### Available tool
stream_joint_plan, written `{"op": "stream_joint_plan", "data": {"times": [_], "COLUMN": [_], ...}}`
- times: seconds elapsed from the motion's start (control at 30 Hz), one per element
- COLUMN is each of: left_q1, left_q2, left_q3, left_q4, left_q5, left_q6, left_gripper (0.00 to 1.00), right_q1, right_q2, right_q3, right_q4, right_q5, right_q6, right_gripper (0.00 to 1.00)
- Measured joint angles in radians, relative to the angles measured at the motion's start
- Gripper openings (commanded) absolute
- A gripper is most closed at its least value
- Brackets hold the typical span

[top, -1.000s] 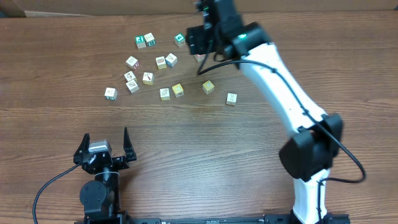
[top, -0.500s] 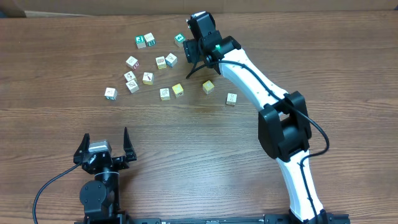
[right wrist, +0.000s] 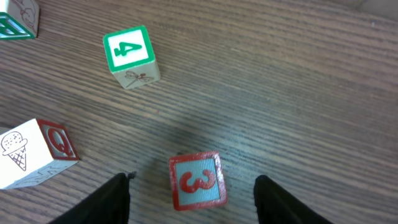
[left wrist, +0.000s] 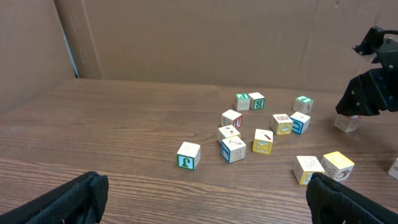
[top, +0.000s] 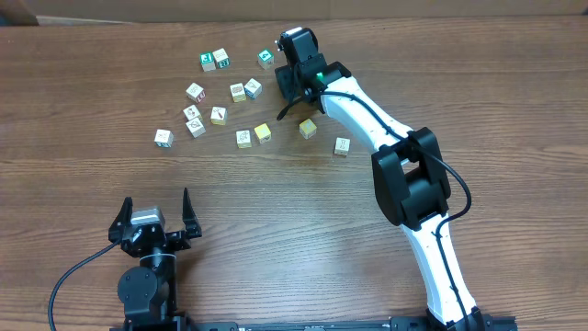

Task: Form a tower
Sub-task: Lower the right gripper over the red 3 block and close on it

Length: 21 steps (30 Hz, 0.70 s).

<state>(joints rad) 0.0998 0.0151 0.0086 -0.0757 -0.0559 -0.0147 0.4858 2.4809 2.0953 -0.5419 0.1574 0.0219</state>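
At the far side of the table (top: 276, 230), the right gripper (right wrist: 193, 179) hangs low over a red-framed cube (right wrist: 198, 186) marked 3. Its fingers (right wrist: 115, 199) stand apart, one on each side, with bare wood showing between each of them and the cube, so nothing is grasped. A green-framed cube (right wrist: 129, 55) marked 4 lies just beyond it, and a cube with an ice-cream cone and a red Q (right wrist: 37, 152) lies off to one side. The other cubes (top: 218, 115) lie scattered singly and in pairs nearby, two yellow ones (top: 263, 132) among them — none rests on another. Near the front edge, the left gripper (top: 156, 198) sits well apart from them, jaws spread wide and holding nothing.
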Motion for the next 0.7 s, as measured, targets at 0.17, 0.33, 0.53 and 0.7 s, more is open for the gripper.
{"op": "stream_joint_plan", "data": {"times": [0.17,0.33,0.53,0.7], "left_q1": [0.000,0.000,0.000,0.000], "left_q2": [0.000,0.000,0.000,0.000], "left_q3": [0.000,0.000,0.000,0.000], "left_q4": [0.000,0.000,0.000,0.000], "left_q5": [0.000,0.000,0.000,0.000], "left_q6": [0.000,0.000,0.000,0.000], "left_gripper": [0.99,1.00,1.00,0.99], "right_q1": [-0.013,-0.015,-0.015,-0.015], "right_q2": [0.008,0.035,0.045,0.045], "right_q3": [0.000,0.000,-0.001,-0.001], "right_q4": [0.013,0.031,0.048,0.065], "right_q5": [-0.018,-0.023,-0.024,-0.027], "right_q6": [0.000,0.000,0.001,0.000], "right_gripper": [0.58,0.58,0.54,0.48]}}
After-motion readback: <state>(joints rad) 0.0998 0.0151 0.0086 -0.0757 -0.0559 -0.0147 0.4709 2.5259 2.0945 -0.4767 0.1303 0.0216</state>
